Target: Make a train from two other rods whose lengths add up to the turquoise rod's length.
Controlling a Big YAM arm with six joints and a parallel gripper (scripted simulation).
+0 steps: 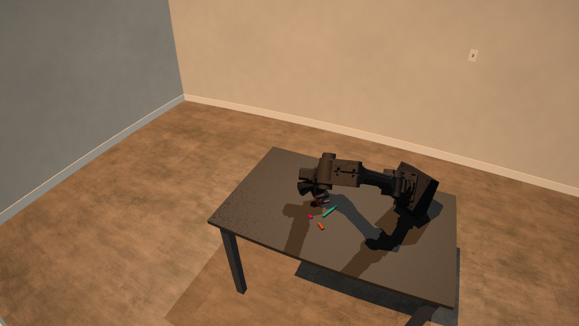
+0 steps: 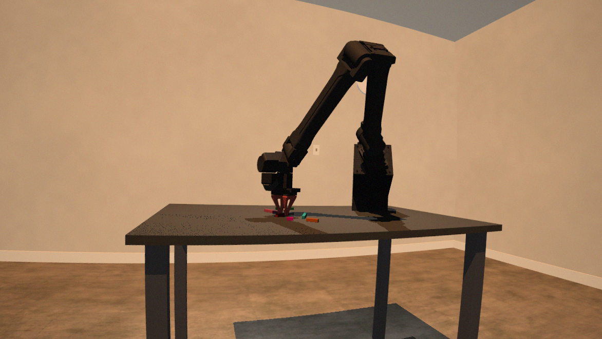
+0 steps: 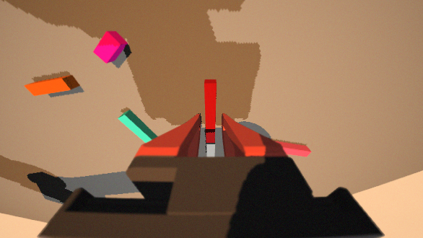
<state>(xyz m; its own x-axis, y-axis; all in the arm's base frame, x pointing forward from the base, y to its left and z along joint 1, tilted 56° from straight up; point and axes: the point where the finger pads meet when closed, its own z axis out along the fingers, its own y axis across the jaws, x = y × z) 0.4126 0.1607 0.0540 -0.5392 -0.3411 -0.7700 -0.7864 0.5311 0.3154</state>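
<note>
Over the table (image 1: 251, 182) (image 2: 210, 227) (image 3: 343, 72), with the arm (image 1: 376, 178) (image 2: 324, 109) bent downward and the claw (image 1: 319, 203) (image 2: 283, 214) (image 3: 211, 118) released. Near the turquoise rod (image 1: 329, 211) (image 2: 304, 215) (image 3: 137, 126), astride the red rod (image 1: 313, 204) (image 3: 210, 104). Apart from the orange rod (image 1: 320, 226) (image 2: 312, 219) (image 3: 48, 86), with the grey rod (image 1: 326, 201) (image 3: 211, 150) behind red, and beside neither, the magenta rod (image 1: 310, 217) (image 2: 289, 219) (image 3: 108, 48).

Dark table (image 1: 421, 267) (image 2: 202, 221) (image 3: 325, 72), rods flat on it. Red rod (image 2: 278, 214) (image 3: 210, 104) between the gripper (image 1: 318, 203) (image 2: 283, 213) (image 3: 211, 118) fingers, grey rod (image 1: 326, 201) (image 3: 211, 150) in line behind it; joint gap unclear. Exterior view: magenta (image 1: 310, 217) (image 2: 290, 219) (image 3: 108, 48) in front of gripper, turquoise (image 1: 329, 211) (image 2: 304, 215) (image 3: 137, 125) and orange (image 1: 320, 225) (image 2: 312, 219) (image 3: 50, 86) right, pink (image 2: 268, 210) (image 3: 297, 148) left, green (image 2: 291, 208) behind, partly hidden.
</note>
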